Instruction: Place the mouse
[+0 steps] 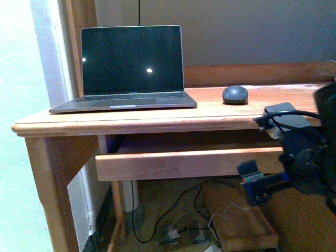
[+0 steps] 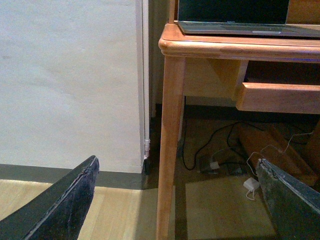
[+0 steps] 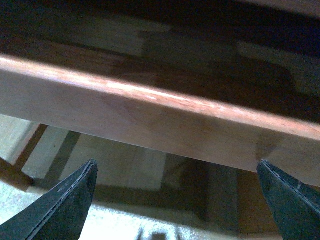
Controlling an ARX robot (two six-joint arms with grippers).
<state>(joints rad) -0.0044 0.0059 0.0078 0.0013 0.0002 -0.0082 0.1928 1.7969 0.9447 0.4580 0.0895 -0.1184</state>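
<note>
The mouse (image 1: 235, 95) is a small dark grey dome. It sits on the wooden desk (image 1: 157, 123), right of the laptop (image 1: 131, 68), and nothing touches it. My right arm (image 1: 307, 152) is at the desk's front right, below and right of the mouse. My right gripper (image 3: 175, 170) is open and empty, and its view shows a wooden edge (image 3: 150, 120) close up and the floor below. My left gripper (image 2: 175, 165) is open and empty, at about desktop height, facing the desk's left leg (image 2: 169, 140). The mouse is out of both wrist views.
A drawer front (image 1: 189, 164) projects under the desktop. Cables and a white adapter (image 2: 251, 184) lie on the floor beneath, beside a wooden board (image 1: 241, 220). A white wall (image 2: 70, 80) stands left of the desk. The laptop's front edge (image 2: 240, 29) shows in the left wrist view.
</note>
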